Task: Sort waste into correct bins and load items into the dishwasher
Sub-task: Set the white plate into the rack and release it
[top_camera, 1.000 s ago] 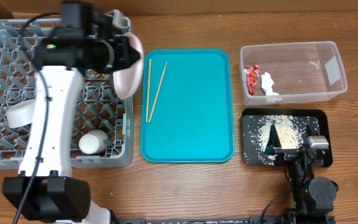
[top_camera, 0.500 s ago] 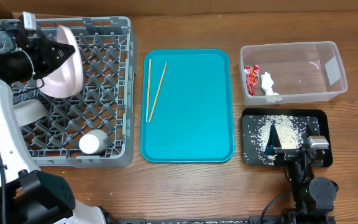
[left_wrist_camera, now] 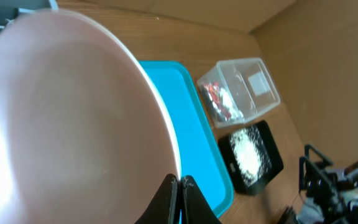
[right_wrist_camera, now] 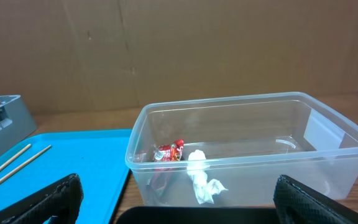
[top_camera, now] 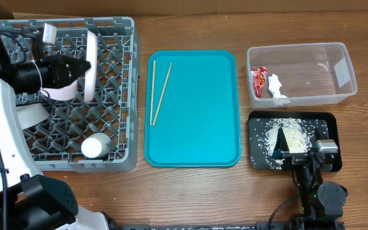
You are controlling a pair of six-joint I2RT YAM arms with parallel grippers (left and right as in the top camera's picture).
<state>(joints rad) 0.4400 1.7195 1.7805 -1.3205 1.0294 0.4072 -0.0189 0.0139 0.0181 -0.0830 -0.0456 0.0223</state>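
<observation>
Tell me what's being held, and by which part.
The left gripper pinches the pale plate by its rim over the dish rack; the right gripper holds nothing.

Wooden table (top_camera: 190,191) carries grey rack (top_camera: 110,89), teal tray (top_camera: 197,108), clear tub (top_camera: 312,70), black tray (top_camera: 322,124)

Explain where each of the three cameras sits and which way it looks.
Overhead: above the table, looking straight down on dish rack, teal tray, left arm and right arm.
Left wrist: on the left gripper, facing the plate it pinches; its fingertips show.
Right wrist: on the right gripper, facing the clear tub; its open fingers show below.
Shared: both wrist views catch the teal tray and clear tub.
</observation>
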